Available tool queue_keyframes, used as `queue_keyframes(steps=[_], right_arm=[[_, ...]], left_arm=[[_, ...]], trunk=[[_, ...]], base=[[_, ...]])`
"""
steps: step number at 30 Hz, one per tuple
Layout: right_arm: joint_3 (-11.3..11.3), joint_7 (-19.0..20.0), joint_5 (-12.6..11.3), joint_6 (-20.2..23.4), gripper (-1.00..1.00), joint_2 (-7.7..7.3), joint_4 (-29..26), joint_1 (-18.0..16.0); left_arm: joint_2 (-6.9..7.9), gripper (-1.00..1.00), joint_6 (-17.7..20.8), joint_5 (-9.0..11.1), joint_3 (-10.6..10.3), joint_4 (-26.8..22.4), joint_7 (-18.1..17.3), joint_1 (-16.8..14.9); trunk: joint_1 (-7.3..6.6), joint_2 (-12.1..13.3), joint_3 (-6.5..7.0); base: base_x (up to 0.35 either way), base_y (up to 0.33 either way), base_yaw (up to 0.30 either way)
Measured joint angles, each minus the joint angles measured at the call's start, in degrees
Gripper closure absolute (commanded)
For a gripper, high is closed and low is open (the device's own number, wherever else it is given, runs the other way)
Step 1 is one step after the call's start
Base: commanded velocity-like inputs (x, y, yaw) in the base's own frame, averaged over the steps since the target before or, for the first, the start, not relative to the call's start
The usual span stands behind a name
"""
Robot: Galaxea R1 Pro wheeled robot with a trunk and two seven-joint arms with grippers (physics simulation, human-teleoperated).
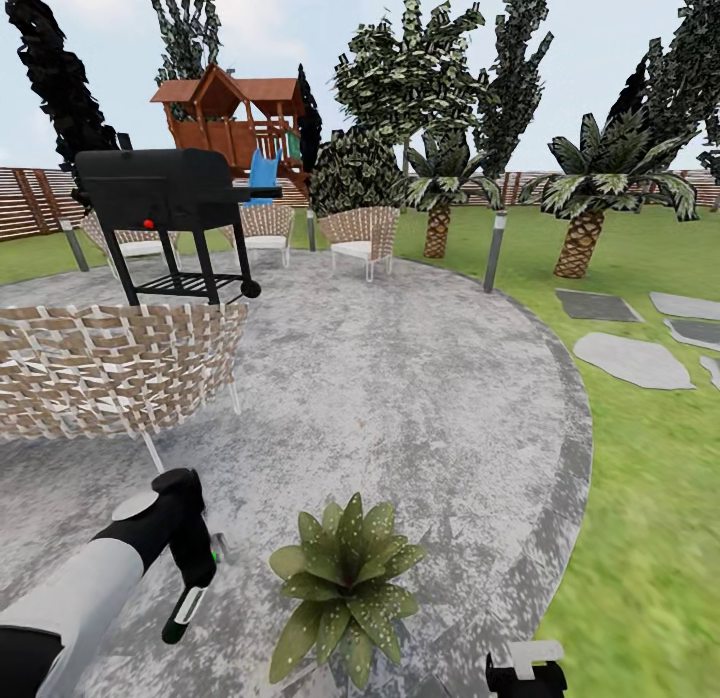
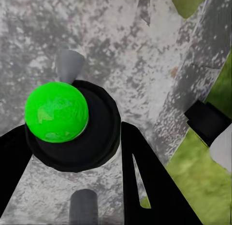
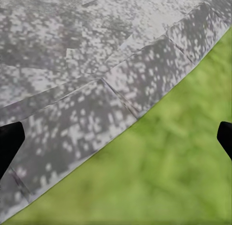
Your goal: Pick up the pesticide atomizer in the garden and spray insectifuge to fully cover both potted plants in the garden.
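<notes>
Gripping the pesticide atomizer (image 2: 72, 123) in the left gripper (image 1: 195, 578), just beside one potted plant (image 1: 345, 588) on the paved patch (image 1: 430, 398); right gripper (image 3: 116, 138) spread wide, empty. Spraying apparently pending; second plant unseen.

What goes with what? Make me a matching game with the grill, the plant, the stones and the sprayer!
Things:
1. grill
2. plant
3. stones
4. sprayer

Clues:
A. green leaves with pale speckles
B. held in the left hand, has a bright green ball on it
C. black with a small red dot, standing on the grey paving
D. flat and grey, lying in the grass on the right

Pairs: 1-C, 2-A, 3-D, 4-B
</notes>
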Motion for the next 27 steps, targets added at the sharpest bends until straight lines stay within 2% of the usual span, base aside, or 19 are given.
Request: queue_keyframes(steps=[3,6,10,16,19,27], right_arm=[[0.0,0.0,0.0,0.0,-1.00,0.02,0.0,0.0],[0.0,0.0,0.0,0.0,-1.00,0.00,0.0,0.0],[-0.1,-0.1,0.0,0.0,-1.00,-0.10,0.0,0.0],[-0.1,-0.1,0.0,0.0,-1.00,-0.04,0.0,0.0],[-0.1,-0.1,0.0,0.0,-1.00,-0.04,0.0,0.0],[0.1,-0.1,0.2,-0.1,-1.00,-0.22,0.3,0.0]], left_arm=[[0.37,1.00,0.0,0.0,2.8,0.0,0.7,0.0],[-0.26,1.00,0.0,0.1,3.6,0.1,3.4,0.1],[-0.36,1.00,0.2,0.2,6.1,0.6,3.3,0.1],[-0.43,1.00,0.9,0.3,6.5,0.9,-0.9,0.0],[-0.45,1.00,1.0,0.3,6.4,1.0,-1.1,0.0],[-0.46,1.00,1.0,0.3,6.4,1.1,-1.1,0.0]], trunk=[[0.00,0.0,0.00],[0.00,0.0,0.00],[0.01,0.0,0.00],[0.01,0.0,0.00],[0.01,0.0,0.00],[0.00,0.0,0.00]], base=[[0.000,0.000,0.000],[0.000,0.000,0.163],[0.000,-0.104,0.269],[-0.054,-0.260,0.277],[-0.060,-0.274,0.183],[-0.003,-0.283,0.012]])
